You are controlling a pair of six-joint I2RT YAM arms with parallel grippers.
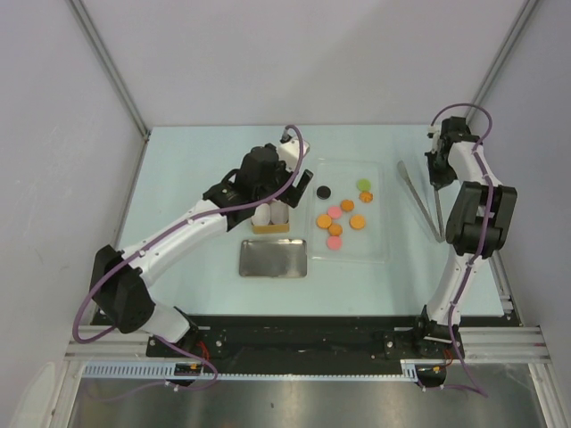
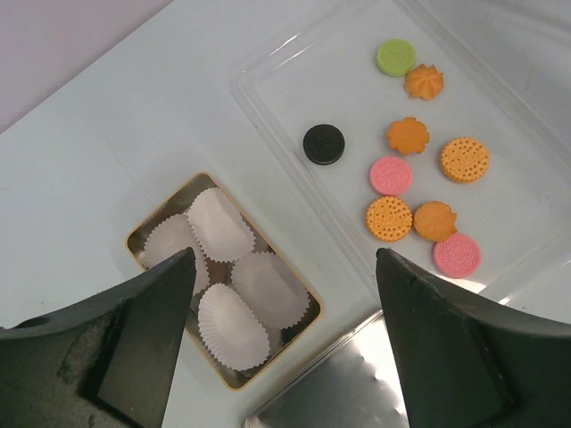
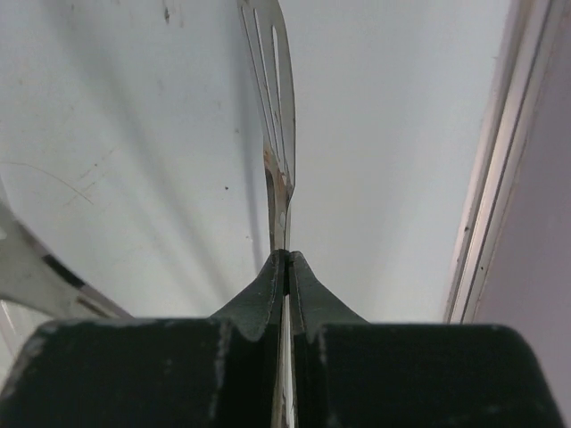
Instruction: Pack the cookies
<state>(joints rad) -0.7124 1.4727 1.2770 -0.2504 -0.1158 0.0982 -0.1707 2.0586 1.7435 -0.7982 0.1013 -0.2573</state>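
Right wrist: right fingers (image 3: 308,299) are clamping tongs (image 3: 278,134); left fingers (image 2: 446,339) are hovering apart over cups (image 2: 234,276); next, probably right fingers opening to let go of tongs.

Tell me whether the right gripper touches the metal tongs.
Touching: right wrist view shows the right gripper shut on a blade of the metal tongs.

You're looking at a clear, glossy plastic tray (image 2: 303,80) holding matt, embossed cookies (image 2: 390,218). The cups (image 2: 219,227) are pleated white paper; their tan box (image 2: 161,207) may be card. The flat pan (image 1: 272,258) and tongs (image 3: 285,152) are shiny metal; the desk (image 2: 107,134) is smooth and matt.
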